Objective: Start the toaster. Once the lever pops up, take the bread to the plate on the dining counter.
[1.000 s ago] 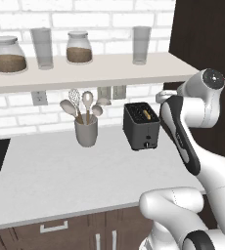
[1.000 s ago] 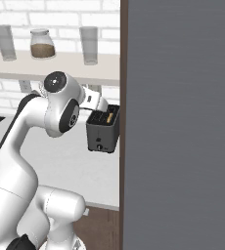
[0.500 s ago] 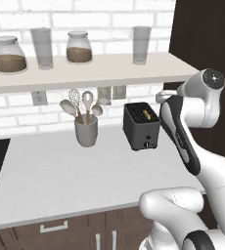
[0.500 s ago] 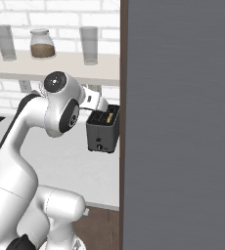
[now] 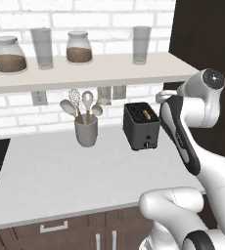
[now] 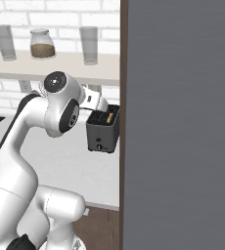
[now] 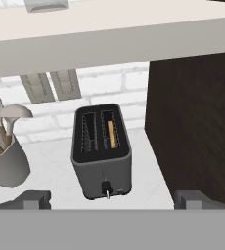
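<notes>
In the left base view, the small boxy dark grey toaster (image 5: 142, 126) stands on the white worktop surface (image 5: 51, 171), near the white brick wall. A thin tan slice of bread (image 5: 147, 115) sits in its slot on the 3 o'clock side. At 9 o'clock of the toaster is a grey cup of kitchen utensils (image 5: 86, 128).

In the right base view, the toaster (image 6: 103, 130) is just beside a tall dark cabinet panel (image 6: 179, 122), and the white arm reaches over its 12 o'clock edge.

In the hand view, the tool (image 7: 112, 199) shows two dark fingertips (image 7: 33, 198) set wide apart, holding nothing. The toaster (image 7: 102, 151) is between them, at 12 o'clock, with the bread (image 7: 111, 134) in its slot.
</notes>
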You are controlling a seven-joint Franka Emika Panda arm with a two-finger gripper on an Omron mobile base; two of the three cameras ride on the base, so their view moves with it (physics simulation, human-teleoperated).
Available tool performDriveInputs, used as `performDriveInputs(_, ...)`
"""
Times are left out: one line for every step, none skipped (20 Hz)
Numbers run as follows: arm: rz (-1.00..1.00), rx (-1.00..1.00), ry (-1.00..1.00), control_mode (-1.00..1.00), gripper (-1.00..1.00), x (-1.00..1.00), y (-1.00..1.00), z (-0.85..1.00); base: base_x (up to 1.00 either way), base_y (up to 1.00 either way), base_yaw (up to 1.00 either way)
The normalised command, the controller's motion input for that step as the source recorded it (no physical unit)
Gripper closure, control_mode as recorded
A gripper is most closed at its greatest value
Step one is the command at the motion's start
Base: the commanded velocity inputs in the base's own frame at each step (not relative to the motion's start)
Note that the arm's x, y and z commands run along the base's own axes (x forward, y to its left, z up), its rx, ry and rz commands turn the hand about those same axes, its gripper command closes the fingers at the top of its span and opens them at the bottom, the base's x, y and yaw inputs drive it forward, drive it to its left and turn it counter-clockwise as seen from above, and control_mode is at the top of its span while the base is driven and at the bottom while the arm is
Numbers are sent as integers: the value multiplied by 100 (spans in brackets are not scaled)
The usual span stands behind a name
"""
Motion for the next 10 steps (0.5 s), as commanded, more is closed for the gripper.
performDriveInputs(0, 0, 0, -100, -100, 0, 0, 0, 0, 0, 0)
performDriveInputs(0, 0, 0, -100, -100, 0, 0, 0, 0, 0, 0)
performDriveInputs(0, 0, 0, -100, -100, 0, 0, 0, 0, 0, 0)
performDriveInputs(0, 0, 0, -100, -100, 0, 0, 0, 0, 0, 0)
performDriveInputs(0, 0, 0, -100, -100, 0, 0, 0, 0, 0, 0)
performDriveInputs(0, 0, 0, -100, -100, 0, 0, 0, 0, 0, 0)
performDriveInputs(0, 0, 0, -100, -100, 0, 0, 0, 0, 0, 0)
performDriveInputs(0, 0, 0, -100, -100, 0, 0, 0, 0, 0, 0)
performDriveInputs(0, 0, 0, -100, -100, 0, 0, 0, 0, 0, 0)
performDriveInputs(0, 0, 0, -100, -100, 0, 0, 0, 0, 0, 0)
